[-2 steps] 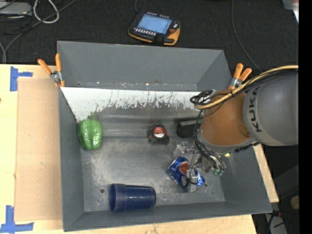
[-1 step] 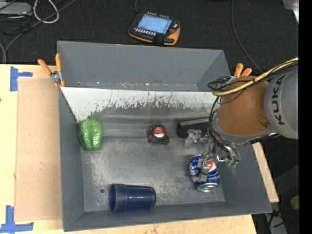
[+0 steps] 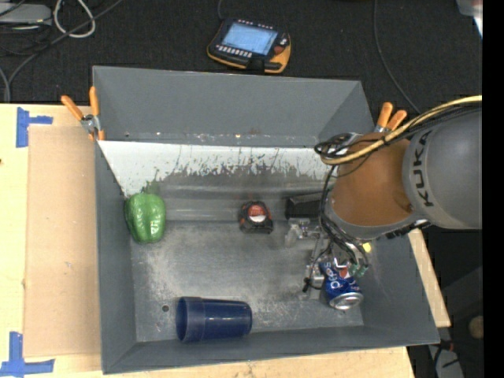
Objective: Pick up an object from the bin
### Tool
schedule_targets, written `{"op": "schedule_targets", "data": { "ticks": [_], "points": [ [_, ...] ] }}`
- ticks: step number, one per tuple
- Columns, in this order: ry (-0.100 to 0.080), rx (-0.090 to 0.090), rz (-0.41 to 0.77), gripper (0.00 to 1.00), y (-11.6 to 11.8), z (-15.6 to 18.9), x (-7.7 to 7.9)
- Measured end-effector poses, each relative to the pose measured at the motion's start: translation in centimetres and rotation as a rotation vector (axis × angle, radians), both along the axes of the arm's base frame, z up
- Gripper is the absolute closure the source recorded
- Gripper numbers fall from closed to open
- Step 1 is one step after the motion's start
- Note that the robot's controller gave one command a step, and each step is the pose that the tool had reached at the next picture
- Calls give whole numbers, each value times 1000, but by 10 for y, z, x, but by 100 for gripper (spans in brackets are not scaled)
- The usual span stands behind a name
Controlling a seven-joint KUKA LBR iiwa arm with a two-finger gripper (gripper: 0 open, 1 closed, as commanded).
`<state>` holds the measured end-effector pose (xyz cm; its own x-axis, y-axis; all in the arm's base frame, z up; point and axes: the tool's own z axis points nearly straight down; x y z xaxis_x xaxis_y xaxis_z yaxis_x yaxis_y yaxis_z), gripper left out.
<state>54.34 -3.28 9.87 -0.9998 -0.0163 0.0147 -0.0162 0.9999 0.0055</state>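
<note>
nearest the front wall of the grey bin [image 3: 118,351], a dark blue cup [image 3: 213,319] is lying on its side. to its right and a little farther back, a blue soda can [image 3: 342,287] with red and white markings is lying tilted in the bin's front right part, its silver end facing the front. the pincer [image 3: 329,268] is hanging right at the can's rear end, coming down from the arm's orange wrist cover [image 3: 370,191]. i cannot tell whether it is spread or pressed together, nor whether it is touching the can. farther back, a small red and black round thing [image 3: 256,216] is sitting mid-floor. a green pepper [image 3: 146,216] is resting by the left wall, and a black block [image 3: 303,207] is lying just beside the wrist.
</note>
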Motion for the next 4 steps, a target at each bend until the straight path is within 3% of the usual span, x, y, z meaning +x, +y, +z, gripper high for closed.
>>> {"op": "schedule_targets", "data": {
  "ticks": [1,2,4],
  "points": [
    [-17,-2,-8,0,-47,-30,-10],
    [-6,1,-129,100,-71,-29,-27],
    [-5,1,-128,100,-71,-17,-28]
  ]
}}
